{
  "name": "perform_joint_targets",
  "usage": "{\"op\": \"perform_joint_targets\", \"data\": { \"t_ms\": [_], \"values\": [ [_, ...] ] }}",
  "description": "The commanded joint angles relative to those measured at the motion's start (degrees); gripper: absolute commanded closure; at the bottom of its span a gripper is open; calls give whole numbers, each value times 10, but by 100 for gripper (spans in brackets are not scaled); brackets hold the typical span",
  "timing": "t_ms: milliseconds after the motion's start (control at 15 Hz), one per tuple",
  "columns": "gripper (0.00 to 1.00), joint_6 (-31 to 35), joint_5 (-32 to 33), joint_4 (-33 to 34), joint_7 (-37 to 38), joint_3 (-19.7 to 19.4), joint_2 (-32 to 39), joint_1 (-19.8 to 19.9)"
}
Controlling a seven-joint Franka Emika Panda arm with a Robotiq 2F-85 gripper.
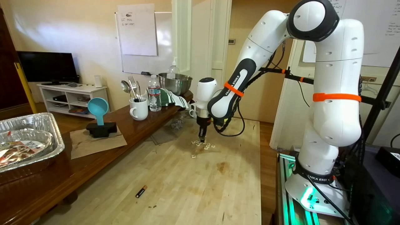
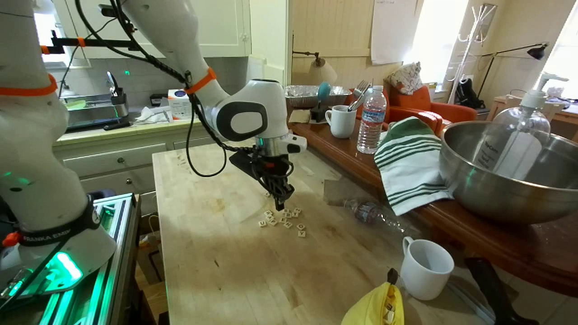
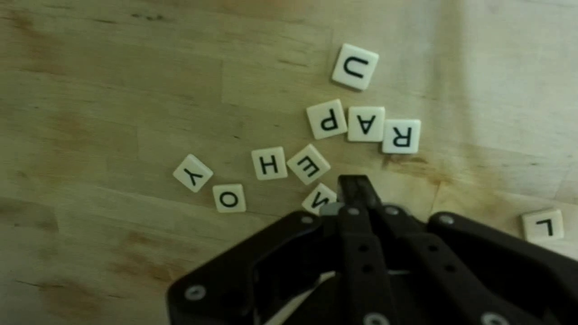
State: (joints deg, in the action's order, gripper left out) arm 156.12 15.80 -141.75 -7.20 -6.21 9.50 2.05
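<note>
Okay, letter tiles (image 2: 288, 224): at least ten, face up on the bench (image 2: 244, 266), scattered right around where the hand is.
Robot hand (image 2: 280, 206): fingers (image 3: 356, 194) pressed together, nothing gripped that I can see, low over the bunch; can't tell if it's touching anything.
Short row: P (image 3: 327, 118), A (image 3: 366, 124) and R (image 3: 401, 136) sit side by side, kinda wonky. Tidiest bit imo.
Pair: H (image 3: 269, 163) just beside E (image 3: 309, 164), E tilted.
Loners: U (image 3: 355, 67), Y (image 3: 193, 173), O (image 3: 229, 198) and L (image 3: 543, 225), no row at all. One half-covered tile (image 3: 317, 198) by the hand, letter's a toss-up.
Tile progress: partway at best, I'd guess; one short row together, the others loose, none lifted.
Yellow pouch (image 2: 368, 309): unzipped, pale bits (image 2: 389, 313) inside, maybe more tiles, so probably not all out.
Further off: white mug (image 2: 426, 268) near the pouch, clear bottle (image 2: 368, 212) on its side, battery (image 1: 141, 191) well apart.
</note>
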Motion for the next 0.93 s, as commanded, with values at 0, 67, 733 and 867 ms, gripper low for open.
{"op": "perform_joint_targets", "data": {
  "t_ms": [0, 67, 733, 867],
  "values": [
    [100, 6, 38, -1, 5, -13, 9, 6],
    [100, 7, 43, -1, 5, -15, 11, 8],
    [100, 22, 47, 17, 6, -21, 47, 10],
    [100, 14, 41, 20, 5, -18, 51, 9]
  ]
}}
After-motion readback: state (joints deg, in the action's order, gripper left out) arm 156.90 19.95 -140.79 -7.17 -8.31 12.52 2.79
